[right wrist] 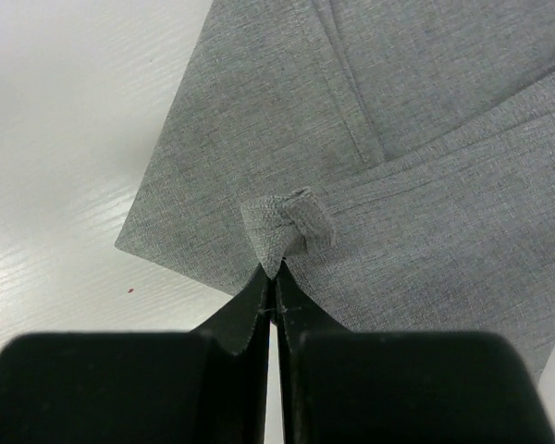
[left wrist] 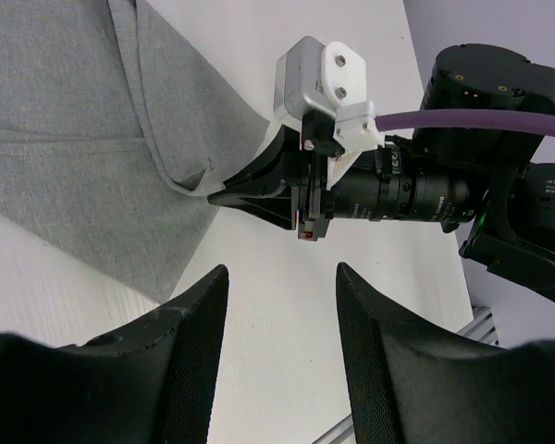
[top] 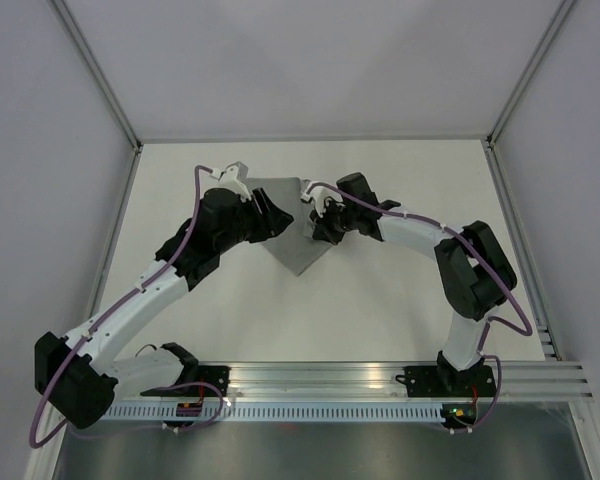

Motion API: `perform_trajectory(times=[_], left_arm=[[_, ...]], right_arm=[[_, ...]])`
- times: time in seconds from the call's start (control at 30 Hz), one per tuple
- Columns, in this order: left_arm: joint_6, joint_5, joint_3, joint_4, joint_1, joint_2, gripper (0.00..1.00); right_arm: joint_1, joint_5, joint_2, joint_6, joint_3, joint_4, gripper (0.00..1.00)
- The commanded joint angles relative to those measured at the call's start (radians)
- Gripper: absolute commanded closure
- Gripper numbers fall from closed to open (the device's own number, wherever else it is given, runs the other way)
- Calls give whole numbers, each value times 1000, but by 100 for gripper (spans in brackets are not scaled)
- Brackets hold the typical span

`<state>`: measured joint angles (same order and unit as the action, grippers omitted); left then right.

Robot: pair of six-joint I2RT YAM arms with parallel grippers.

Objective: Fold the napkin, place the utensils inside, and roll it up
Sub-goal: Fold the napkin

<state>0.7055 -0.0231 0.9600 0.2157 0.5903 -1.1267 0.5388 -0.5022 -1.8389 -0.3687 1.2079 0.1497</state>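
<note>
at frame centre, the right gripper [right wrist: 273, 294] is clenched on a bunched corner of the plain grey felt-like napkin [right wrist: 425, 185]; the left gripper [left wrist: 282, 276] hangs released over the white worktop [left wrist: 277, 388].

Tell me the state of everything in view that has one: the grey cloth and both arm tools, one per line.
Plain grey felt-like cloth napkin: partly folded in overlapping layers, lying on the white table, one corner curled up and pinched.
Left tool: open, holding nothing, over the table beside the napkin.
Right tool: shut on the napkin's curled corner.
</note>
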Motion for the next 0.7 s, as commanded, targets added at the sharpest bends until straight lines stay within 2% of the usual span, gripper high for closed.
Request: perform_trajectory(times=[0.0,0.57,0.67], left_arm=[[38,20,-24,8,-1,31,45],[34,18,-96,4,-1,77,44],[25,18,-98,8,-1,87,44]], right_arm=[[23,-9,20,-42,-8,-32,93],[98,-25,-43,-45,-8,-16,94],[107,-33,-65,-42,1,-7,88]])
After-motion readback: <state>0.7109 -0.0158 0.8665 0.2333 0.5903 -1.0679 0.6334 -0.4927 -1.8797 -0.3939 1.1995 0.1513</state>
